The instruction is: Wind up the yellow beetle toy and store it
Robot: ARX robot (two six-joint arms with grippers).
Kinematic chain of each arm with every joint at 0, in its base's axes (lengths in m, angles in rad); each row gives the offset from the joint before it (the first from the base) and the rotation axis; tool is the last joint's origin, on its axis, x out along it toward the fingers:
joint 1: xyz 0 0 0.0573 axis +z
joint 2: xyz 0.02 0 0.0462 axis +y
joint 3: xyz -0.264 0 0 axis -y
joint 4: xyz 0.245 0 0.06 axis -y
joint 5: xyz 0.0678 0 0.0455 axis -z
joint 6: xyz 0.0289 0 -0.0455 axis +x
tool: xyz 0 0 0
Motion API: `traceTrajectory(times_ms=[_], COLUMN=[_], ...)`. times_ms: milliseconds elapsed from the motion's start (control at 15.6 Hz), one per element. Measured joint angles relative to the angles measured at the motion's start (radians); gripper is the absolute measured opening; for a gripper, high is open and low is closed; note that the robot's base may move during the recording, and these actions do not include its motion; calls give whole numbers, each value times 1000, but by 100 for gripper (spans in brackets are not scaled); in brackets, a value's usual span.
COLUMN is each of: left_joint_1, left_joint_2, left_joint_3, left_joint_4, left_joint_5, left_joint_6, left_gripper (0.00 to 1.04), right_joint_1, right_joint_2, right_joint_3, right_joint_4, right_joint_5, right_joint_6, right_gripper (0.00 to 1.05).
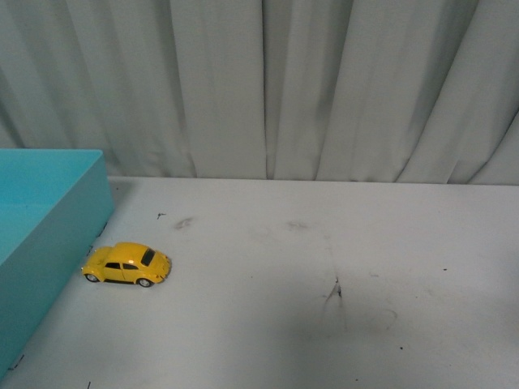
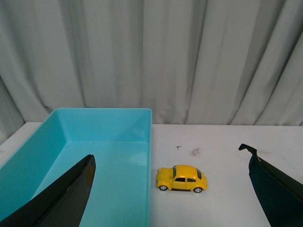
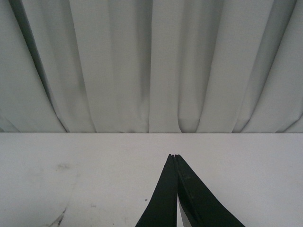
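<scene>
The yellow beetle toy (image 1: 126,265) stands on its wheels on the white table at the left, close beside the turquoise bin. The left wrist view also shows the yellow beetle toy (image 2: 182,178), side-on, between and beyond the spread black fingers (image 2: 66,198). My left gripper (image 2: 170,158) is open, hanging above and short of the car, touching nothing. My right gripper (image 3: 173,155) is shut with nothing in it, over bare table, away from the toy. Neither arm appears in the front view.
A turquoise bin (image 1: 73,203) with nothing visible inside sits at the table's left edge; the bin's wall (image 2: 146,142) runs next to the car. A grey curtain (image 1: 324,81) hangs behind the table. Dark scuff marks (image 1: 334,290) spot the white surface.
</scene>
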Motion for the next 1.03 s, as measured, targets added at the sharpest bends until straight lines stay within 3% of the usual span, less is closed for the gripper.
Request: traceTrajectory(times_ms=[770, 1026], left_joint_1=[0, 0], left_joint_2=[0, 0], left_joint_3=[0, 0], left_joint_4=[0, 0], left_joint_5=[0, 0], left_joint_6=[0, 0], left_gripper=[98, 98], right_joint_1=[0, 0], right_joint_2=[-597, -682], right_joint_3=[-84, -84], right_joint_4=[-497, -578], right_joint_5=[1, 1], right_joint_6=[0, 0], right_gripper=[2, 2])
